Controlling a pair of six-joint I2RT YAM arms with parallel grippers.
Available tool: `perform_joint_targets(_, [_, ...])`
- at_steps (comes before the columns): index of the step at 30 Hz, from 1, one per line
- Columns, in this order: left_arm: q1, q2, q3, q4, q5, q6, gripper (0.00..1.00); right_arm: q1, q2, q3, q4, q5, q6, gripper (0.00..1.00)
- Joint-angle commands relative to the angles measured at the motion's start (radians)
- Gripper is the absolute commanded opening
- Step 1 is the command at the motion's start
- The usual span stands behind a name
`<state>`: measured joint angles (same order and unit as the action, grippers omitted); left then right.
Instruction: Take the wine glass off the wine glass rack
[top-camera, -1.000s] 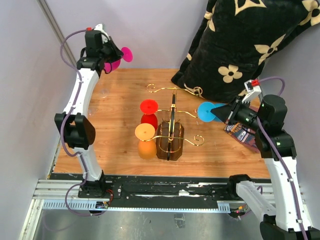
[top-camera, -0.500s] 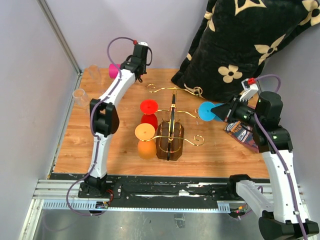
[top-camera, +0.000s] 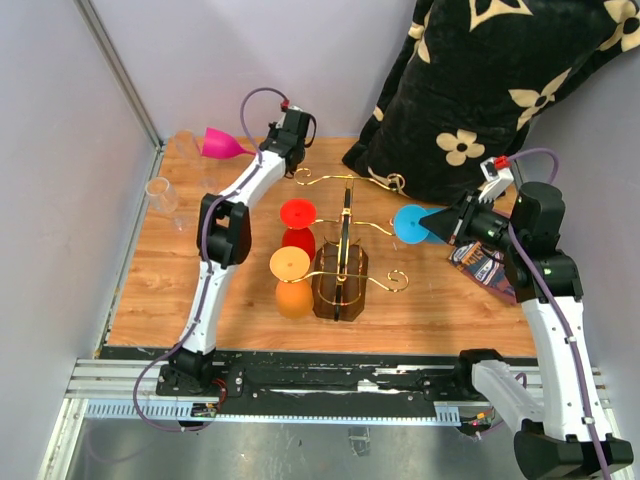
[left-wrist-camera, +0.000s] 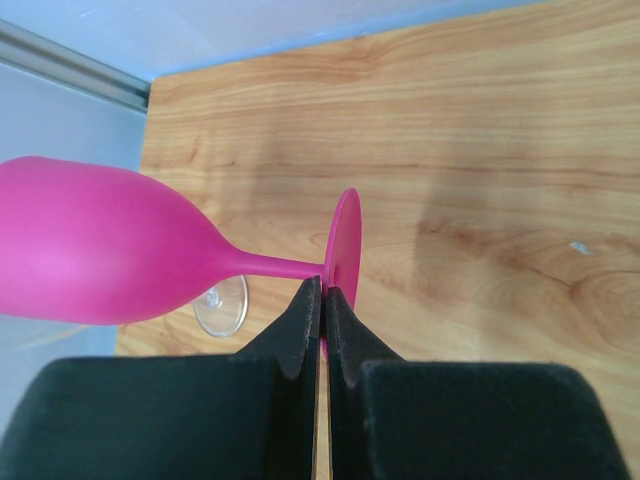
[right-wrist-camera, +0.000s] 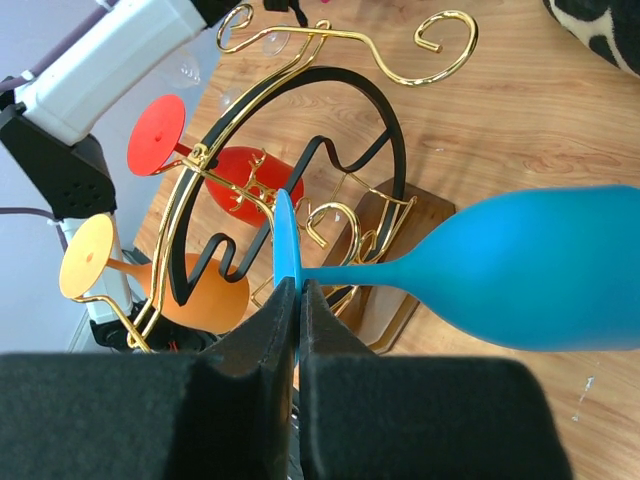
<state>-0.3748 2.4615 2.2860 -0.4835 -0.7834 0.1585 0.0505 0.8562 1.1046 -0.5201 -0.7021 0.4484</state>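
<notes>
Now our left gripper (left-wrist-camera: 322, 290) is clenched on the foot of the pink glass (left-wrist-camera: 100, 240), our right gripper (right-wrist-camera: 296, 290) on the blue glass (right-wrist-camera: 530, 270), both off the rack (top-camera: 345, 215), where the red glass (top-camera: 296, 225) and orange glass (top-camera: 291, 280) hang foot-up, nearer the left gripper.

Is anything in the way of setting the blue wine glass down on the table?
The blue wine glass hangs just right of the wine glass rack, pinched by the right fingers. A dark packet lies beneath that arm; bare wood nearer the front looks free.
</notes>
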Motion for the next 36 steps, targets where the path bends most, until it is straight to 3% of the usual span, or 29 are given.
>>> perform_joint_targets(1, [-0.019,0.054,0.005,0.056,-0.135,0.077,0.01,-0.024,-0.015,-0.007,0.044,-0.048,-0.001,0.01])
perform_joint_targets(7, [-0.019,0.075,-0.034,0.129,-0.148,0.158,0.01,-0.027,-0.016,-0.014,0.068,-0.076,0.018,0.01])
perform_joint_targets(14, [0.000,0.060,-0.146,0.325,-0.084,0.300,0.00,-0.027,-0.016,-0.017,0.073,-0.096,0.026,0.01])
perform_joint_targets(17, [0.010,0.035,-0.215,0.443,-0.050,0.379,0.01,-0.027,-0.016,-0.021,0.080,-0.100,0.029,0.01])
perform_joint_targets(23, [0.028,-0.044,-0.513,0.836,0.002,0.605,0.01,-0.028,-0.004,-0.037,0.104,-0.115,0.042,0.01])
perform_joint_targets(36, [0.063,-0.008,-0.599,0.914,0.154,0.626,0.01,-0.026,0.010,-0.035,0.111,-0.137,0.053,0.01])
